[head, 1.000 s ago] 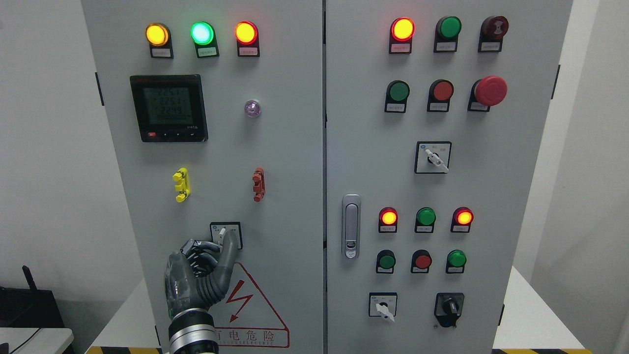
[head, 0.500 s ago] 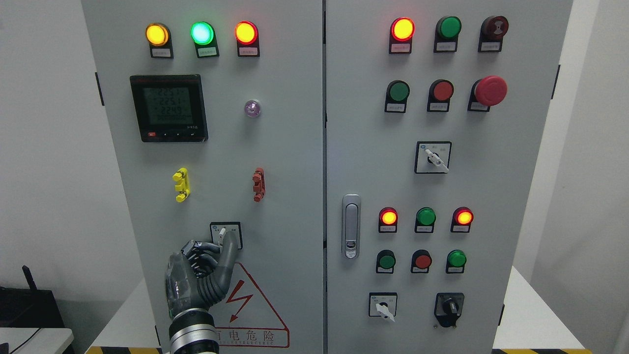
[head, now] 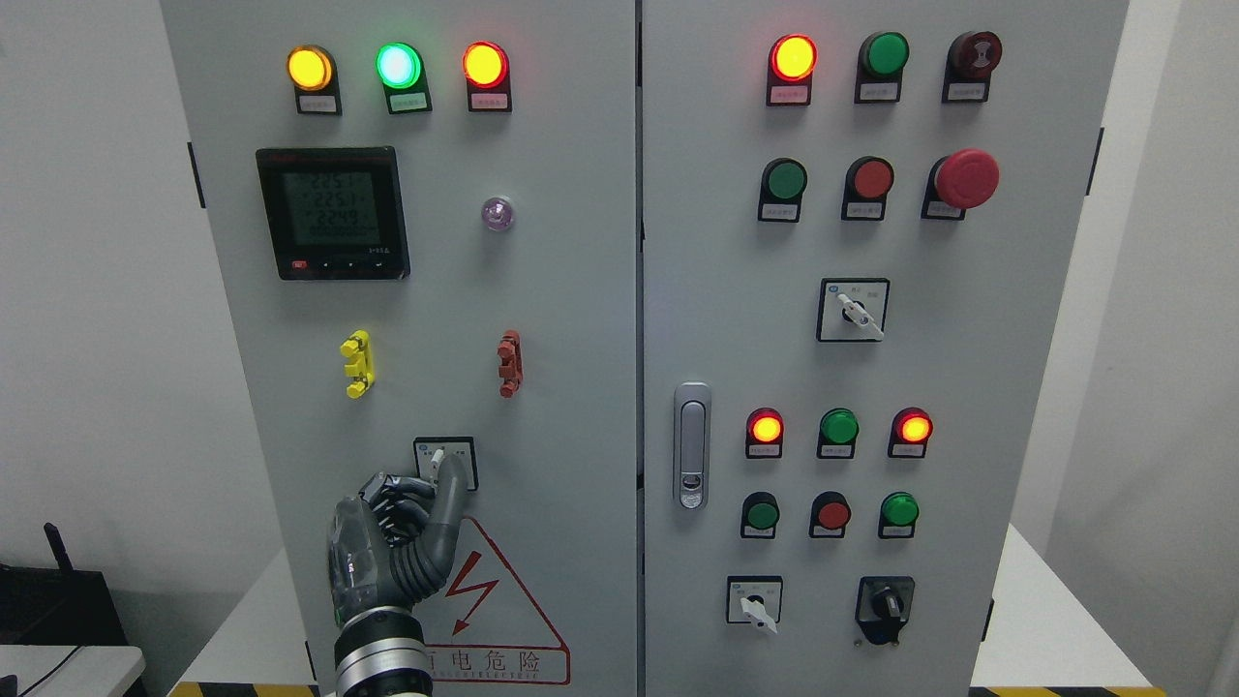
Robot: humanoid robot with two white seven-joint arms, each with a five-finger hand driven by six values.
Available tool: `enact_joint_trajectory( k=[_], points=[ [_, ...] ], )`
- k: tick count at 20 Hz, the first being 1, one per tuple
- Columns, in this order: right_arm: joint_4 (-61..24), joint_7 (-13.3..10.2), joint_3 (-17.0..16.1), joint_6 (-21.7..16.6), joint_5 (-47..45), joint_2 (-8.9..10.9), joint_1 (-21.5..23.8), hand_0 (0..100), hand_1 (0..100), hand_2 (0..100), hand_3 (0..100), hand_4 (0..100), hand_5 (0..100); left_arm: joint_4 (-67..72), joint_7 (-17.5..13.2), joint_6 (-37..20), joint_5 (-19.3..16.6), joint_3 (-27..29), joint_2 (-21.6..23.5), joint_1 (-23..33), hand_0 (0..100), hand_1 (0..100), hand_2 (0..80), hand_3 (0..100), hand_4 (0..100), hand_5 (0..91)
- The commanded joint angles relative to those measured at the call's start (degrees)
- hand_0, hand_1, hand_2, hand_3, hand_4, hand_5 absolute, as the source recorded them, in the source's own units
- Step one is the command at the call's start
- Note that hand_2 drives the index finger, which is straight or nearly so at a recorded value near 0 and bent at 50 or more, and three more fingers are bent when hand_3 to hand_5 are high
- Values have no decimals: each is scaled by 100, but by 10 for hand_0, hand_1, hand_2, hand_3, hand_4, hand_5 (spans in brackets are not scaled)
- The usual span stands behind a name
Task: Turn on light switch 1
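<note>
- grey left hand (head: 387,542) up from the lower left, raised against the left cabinet door (head: 552,319)
- fingers (head: 447,494) curled around the small white lever of the rotary switch (head: 445,463), thumb alongside, pinching it
- switch sitting low on that door, just above the red warning triangle (head: 498,620), below the yellow clip (head: 356,364) and red clip (head: 509,363)
- lever tilted slightly left of upright
- amber, green and red lamps (head: 397,66) glowing along the top, digital meter (head: 332,213) lit beneath
- right hand nowhere on show
</note>
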State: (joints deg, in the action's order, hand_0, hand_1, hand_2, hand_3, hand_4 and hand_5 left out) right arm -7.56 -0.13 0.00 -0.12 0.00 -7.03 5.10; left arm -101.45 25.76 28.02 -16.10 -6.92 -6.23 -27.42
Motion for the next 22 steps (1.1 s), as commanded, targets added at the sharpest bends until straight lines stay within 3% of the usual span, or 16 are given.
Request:
enact_joint_trajectory(
  k=[1,22],
  points=[
    [0,4,114,3,-149,0,0,120,389,0,0,0,0,-6,-10,1,-7,-2,-1,0,226,389,627,900,888,760],
    [0,4,114,3,-149,0,0,120,389,0,0,0,0,-6,-10,89,-51,-20,-1,-36,285,367,641,902,892,765]
  ],
)
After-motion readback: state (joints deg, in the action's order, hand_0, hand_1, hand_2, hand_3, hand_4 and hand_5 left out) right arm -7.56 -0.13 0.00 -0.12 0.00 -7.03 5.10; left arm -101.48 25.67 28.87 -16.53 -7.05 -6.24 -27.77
